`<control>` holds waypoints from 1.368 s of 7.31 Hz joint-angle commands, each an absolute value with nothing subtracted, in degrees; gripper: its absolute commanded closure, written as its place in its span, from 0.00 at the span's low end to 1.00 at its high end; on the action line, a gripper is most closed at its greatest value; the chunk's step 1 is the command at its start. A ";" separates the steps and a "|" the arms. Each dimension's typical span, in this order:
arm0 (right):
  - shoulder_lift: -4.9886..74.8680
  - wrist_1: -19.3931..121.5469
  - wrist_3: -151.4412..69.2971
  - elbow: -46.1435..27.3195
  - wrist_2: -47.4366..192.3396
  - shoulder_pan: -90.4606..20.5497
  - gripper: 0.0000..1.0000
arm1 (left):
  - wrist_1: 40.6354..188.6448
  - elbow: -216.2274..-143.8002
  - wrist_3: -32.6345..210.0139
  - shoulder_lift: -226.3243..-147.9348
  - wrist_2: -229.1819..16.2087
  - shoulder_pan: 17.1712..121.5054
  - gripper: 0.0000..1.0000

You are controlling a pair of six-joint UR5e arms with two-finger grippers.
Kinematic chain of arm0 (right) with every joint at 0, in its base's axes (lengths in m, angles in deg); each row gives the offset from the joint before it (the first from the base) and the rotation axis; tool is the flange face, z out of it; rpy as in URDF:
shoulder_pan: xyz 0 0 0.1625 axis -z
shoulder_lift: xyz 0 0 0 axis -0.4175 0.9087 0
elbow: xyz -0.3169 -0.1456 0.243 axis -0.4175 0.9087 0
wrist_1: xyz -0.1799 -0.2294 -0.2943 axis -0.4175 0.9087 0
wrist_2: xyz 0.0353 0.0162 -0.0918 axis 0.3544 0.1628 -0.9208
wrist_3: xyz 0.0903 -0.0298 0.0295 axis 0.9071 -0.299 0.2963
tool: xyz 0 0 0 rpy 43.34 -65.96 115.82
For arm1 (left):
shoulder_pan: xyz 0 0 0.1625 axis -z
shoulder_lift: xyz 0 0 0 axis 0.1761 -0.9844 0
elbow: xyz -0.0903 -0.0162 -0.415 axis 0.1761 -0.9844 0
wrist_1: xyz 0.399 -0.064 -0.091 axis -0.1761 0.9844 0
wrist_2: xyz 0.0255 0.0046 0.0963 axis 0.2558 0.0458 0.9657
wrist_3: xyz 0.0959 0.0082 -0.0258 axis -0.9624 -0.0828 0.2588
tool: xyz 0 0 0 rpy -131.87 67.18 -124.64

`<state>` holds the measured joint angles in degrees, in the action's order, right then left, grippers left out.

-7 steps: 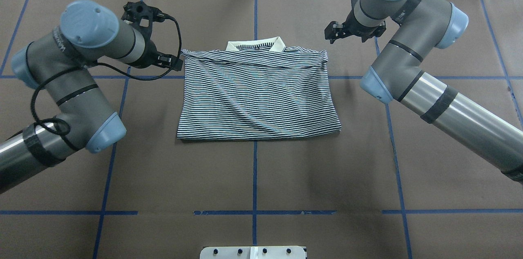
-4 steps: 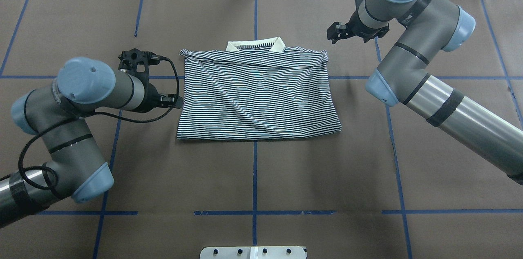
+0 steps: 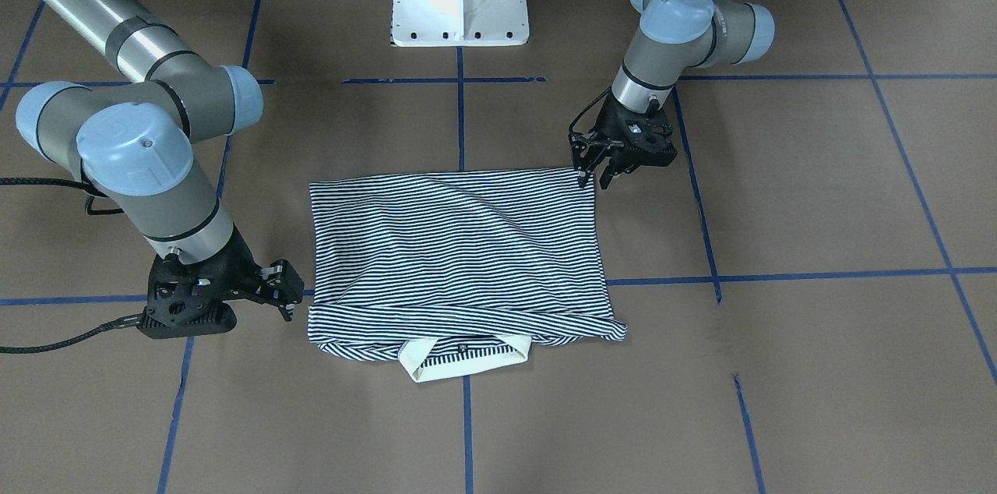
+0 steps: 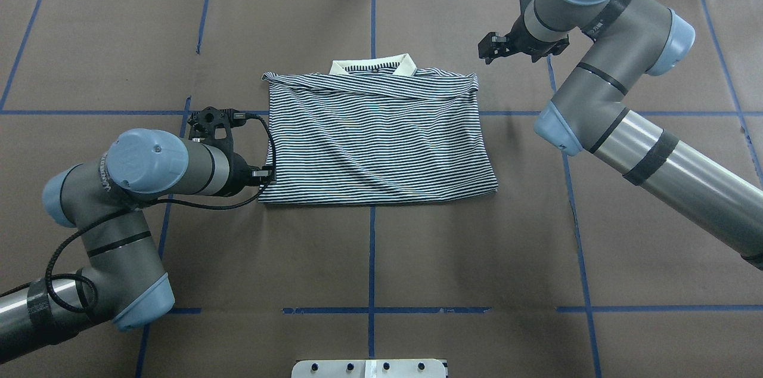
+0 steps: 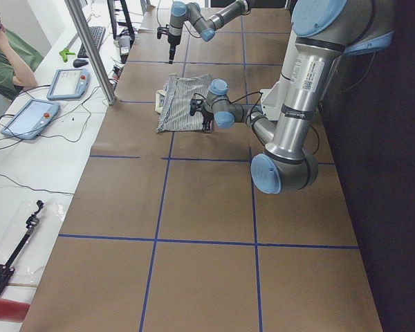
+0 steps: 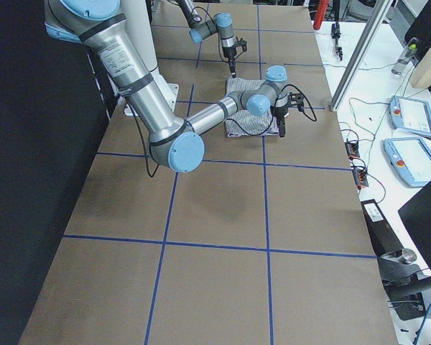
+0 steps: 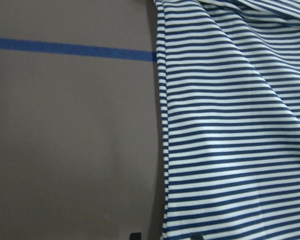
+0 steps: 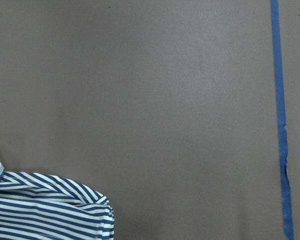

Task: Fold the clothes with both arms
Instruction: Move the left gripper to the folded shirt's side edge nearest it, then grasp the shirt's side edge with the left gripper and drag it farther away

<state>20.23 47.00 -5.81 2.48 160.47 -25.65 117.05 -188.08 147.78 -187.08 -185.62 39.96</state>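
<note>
Logging risks first, left to right across the overhead view.

Left gripper (image 4: 267, 174): the jaws stand apart at the shirt's left edge. If they close there they may pinch only the top layer of the fold (the layers cannot be counted from these views), so a lift would peel the stack open. A pad snagging on the brown table (image 4: 477, 247) cover is a second risk.

Polo shirt (image 4: 375, 139): it is already folded to a rough rectangle with the sleeves tucked in. One corner pulled before the other would skew it or drag it off the blue tape line (image 4: 371, 247) it lies across.

Right gripper (image 4: 490, 47): it is unclenched, holds nothing and is clear of the cloth. My guess is that it has further to go than the left, so the grasps could come out of step.

Positions, same order. The shirt lies flat at the table's centre, with the cream collar (image 4: 372, 66) on the far edge from the robot. The left gripper sits at the shirt's left edge, just short of the near corner. In the left wrist view the striped edge runs between the two fingertips (image 7: 135, 235), one tip over bare table and one over cloth. Whether the pads touch fabric I cannot tell. The right gripper is beyond the far right corner, at the collar end, near it but apart. Its wrist view shows only that folded corner low in the frame.
</note>
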 commanded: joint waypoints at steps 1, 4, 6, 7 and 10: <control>20.50 46.93 -5.81 2.46 160.35 -25.69 0.00 | 117.01 -188.18 147.96 -186.96 -185.59 38.89 0.55; 20.59 47.01 -5.72 2.46 160.26 -25.69 0.00 | 116.93 -188.10 148.05 -186.78 -185.33 37.48 0.56; 20.59 47.02 -5.72 2.46 160.35 -25.69 0.00 | 116.93 -188.18 147.88 -186.70 -185.15 37.04 1.00; 20.50 47.02 -5.80 2.46 160.26 -25.69 0.00 | 116.84 -188.36 147.27 -186.61 -185.06 37.04 1.00; 20.50 47.02 -5.72 2.55 160.26 -25.60 0.00 | 116.57 -188.81 138.16 -184.85 -185.15 40.27 1.00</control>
